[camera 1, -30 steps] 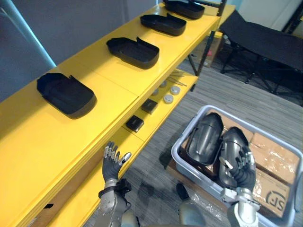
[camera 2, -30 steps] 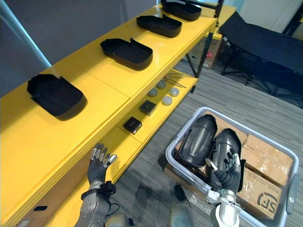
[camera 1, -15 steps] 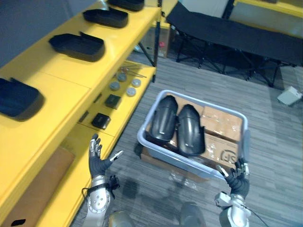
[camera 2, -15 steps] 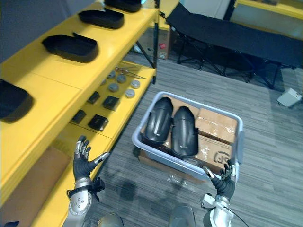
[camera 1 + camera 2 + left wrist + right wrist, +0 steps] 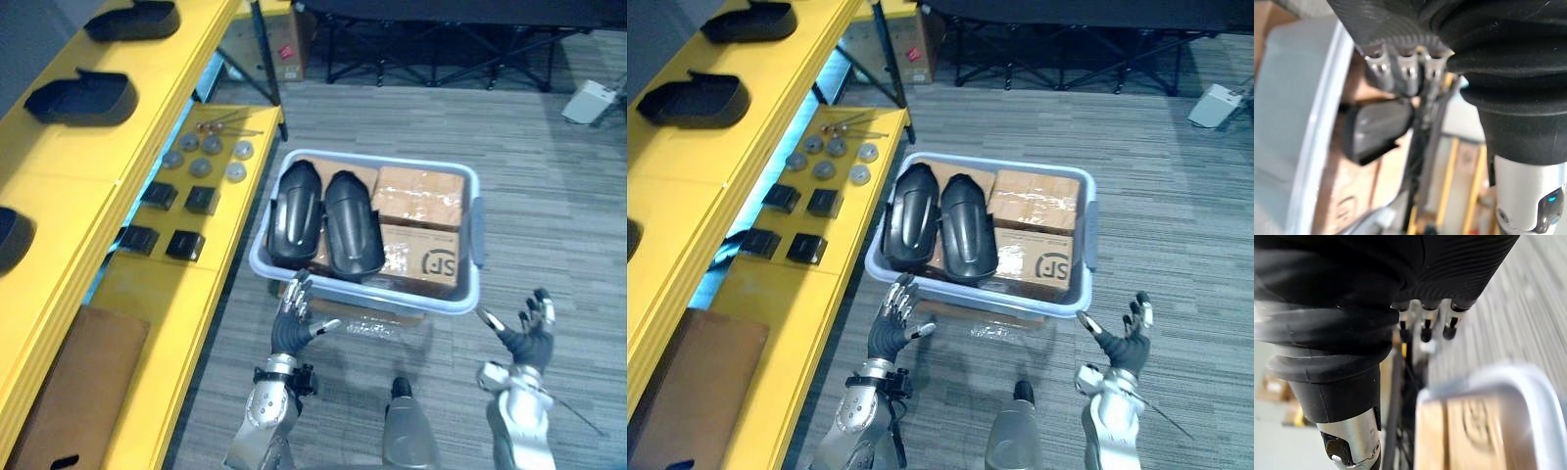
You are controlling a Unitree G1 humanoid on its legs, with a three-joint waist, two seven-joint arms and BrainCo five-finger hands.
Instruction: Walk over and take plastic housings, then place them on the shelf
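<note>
Nearest housing [image 5: 12, 238] — cut off at edge.

Two plastic housings [image 5: 294, 213] in the bin [image 5: 441, 299] are black, smooth and glossy, catching pale highlights. The bin itself is pale grey-blue plastic, smooth with a slight sheen. Beside the housings in the bin, cardboard boxes [image 5: 419, 196] look matt brown, crossed by shiny clear tape. The shelf [image 5: 167, 294] left of the bin is smooth yellow with a satin finish. Under the bin, the floor [image 5: 549, 166] is matt grey with a fine streaked texture.
</note>
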